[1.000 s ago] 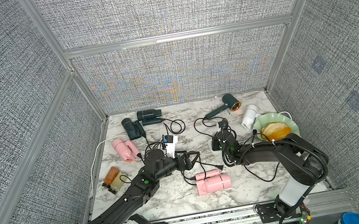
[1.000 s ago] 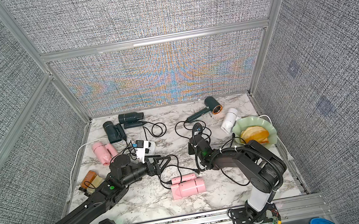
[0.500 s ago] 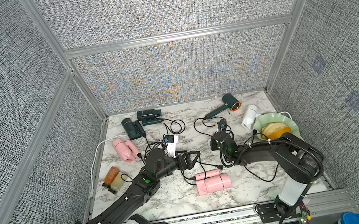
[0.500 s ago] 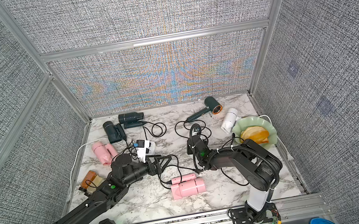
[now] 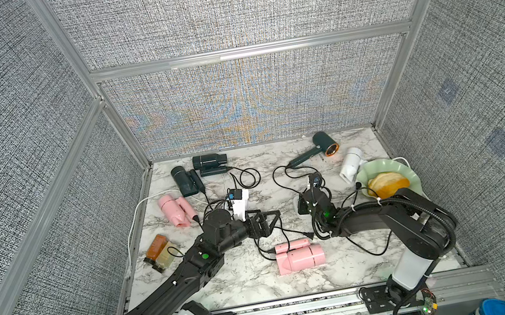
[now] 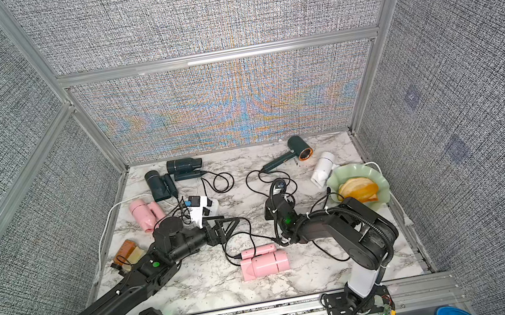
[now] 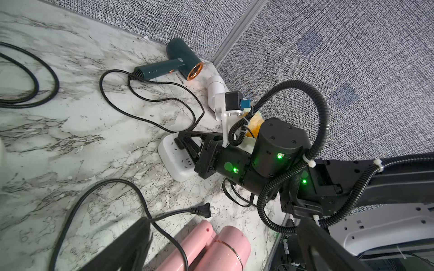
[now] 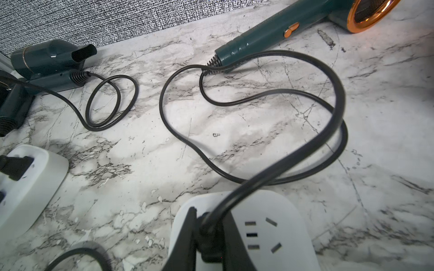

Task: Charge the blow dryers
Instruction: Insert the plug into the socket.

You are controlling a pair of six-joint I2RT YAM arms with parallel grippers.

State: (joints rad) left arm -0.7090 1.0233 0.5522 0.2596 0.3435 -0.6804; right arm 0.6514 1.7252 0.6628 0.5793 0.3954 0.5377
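My right gripper [image 8: 209, 239] is shut on a black plug [image 8: 207, 228] and holds it against the white power strip [image 8: 270, 211]. The plug's cord runs to the dark green copper-ringed blow dryer [image 8: 270, 35], which lies at the back right [image 5: 324, 146]. My left gripper [image 5: 274, 222] hangs open mid-table over a pink blow dryer [image 7: 220, 251], whose loose plug [image 7: 204, 210] lies on the marble. Another pink dryer [image 5: 173, 209] lies at the left. Two dark teal dryers [image 5: 183, 180] [image 5: 208, 161] lie at the back left. A white dryer [image 5: 351, 164] lies by the plate.
A second white power strip [image 8: 23, 183] with a plug in it sits left of centre. An amber bottle [image 5: 159, 252] lies at the left edge. A green plate [image 5: 387, 163] holding something orange stands at the right. Black cords loop across the marble table [image 5: 230, 283].
The right arm has edged slightly to the left with the plug still in its grip. The left arm has barely moved.
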